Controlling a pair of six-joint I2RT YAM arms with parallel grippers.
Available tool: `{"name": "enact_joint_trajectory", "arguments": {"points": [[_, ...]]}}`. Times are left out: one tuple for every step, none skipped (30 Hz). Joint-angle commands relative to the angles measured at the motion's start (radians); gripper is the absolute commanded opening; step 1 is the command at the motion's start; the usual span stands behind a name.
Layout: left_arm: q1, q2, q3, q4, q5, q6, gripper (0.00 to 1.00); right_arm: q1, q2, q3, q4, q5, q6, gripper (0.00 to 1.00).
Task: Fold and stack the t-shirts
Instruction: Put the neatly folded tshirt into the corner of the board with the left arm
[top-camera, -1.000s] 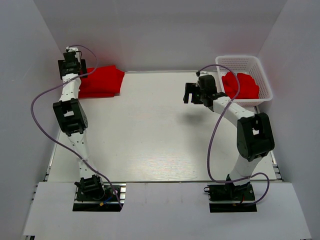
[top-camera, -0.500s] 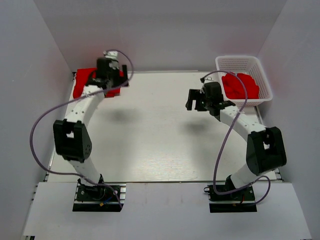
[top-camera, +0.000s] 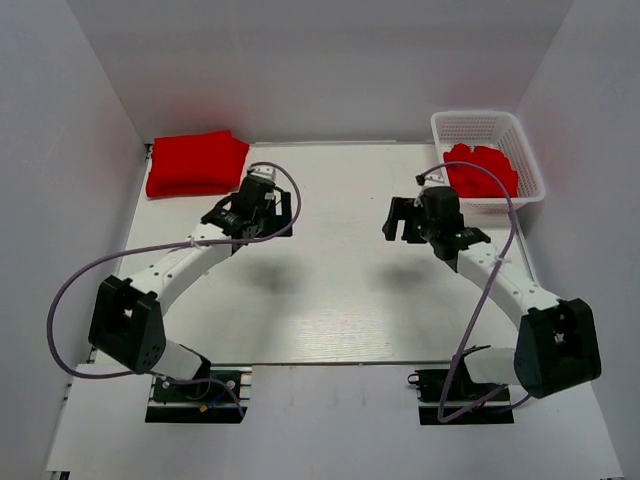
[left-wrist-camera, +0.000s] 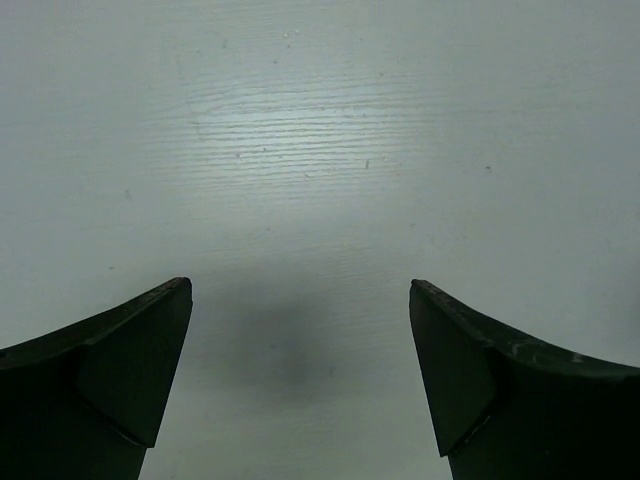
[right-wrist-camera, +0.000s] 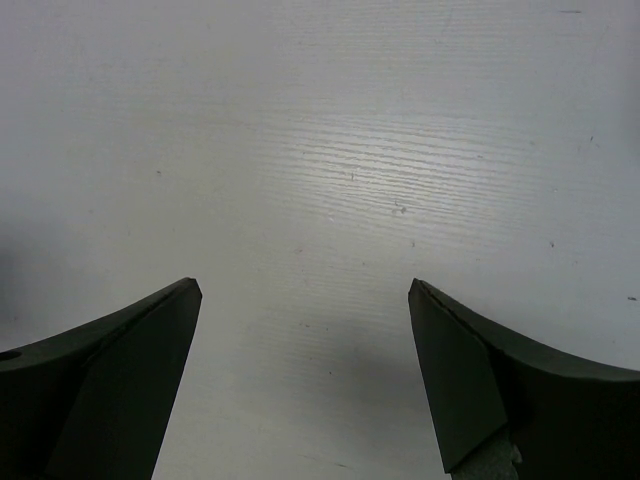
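Left gripper (top-camera: 278, 214) and right gripper (top-camera: 399, 219) are hovering over the white table (top-camera: 330, 295), jaws standing wide apart, gripping nothing. Folded red t-shirts (top-camera: 195, 163) are lying at the far-left corner; crumpled red t-shirts (top-camera: 483, 171) are sitting in the white lattice basket (top-camera: 478, 119).

The place was probably a robotics laboratory test cell. Plain white panels (top-camera: 330, 70) enclosed a pale worktop (top-camera: 330, 310) on three sides. A cabled left arm (top-camera: 170, 268) and right arm (top-camera: 495, 268) were bolted at its near edge.
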Motion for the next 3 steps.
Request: {"name": "enact_joint_trajectory", "arguments": {"points": [[-0.023, -0.061, 0.034, -0.05, -0.139, -0.03, 1.0, -0.002, -0.048, -0.045, 0.038, 0.013, 0.009, 0.9], [-0.032, -0.07, 0.045, -0.05, -0.139, -0.03, 1.0, -0.001, -0.048, -0.052, 0.041, 0.01, 0.015, 0.9], [-0.032, -0.081, 0.045, -0.05, -0.139, -0.03, 1.0, 0.002, -0.064, -0.064, 0.052, -0.011, 0.016, 0.9]]}}
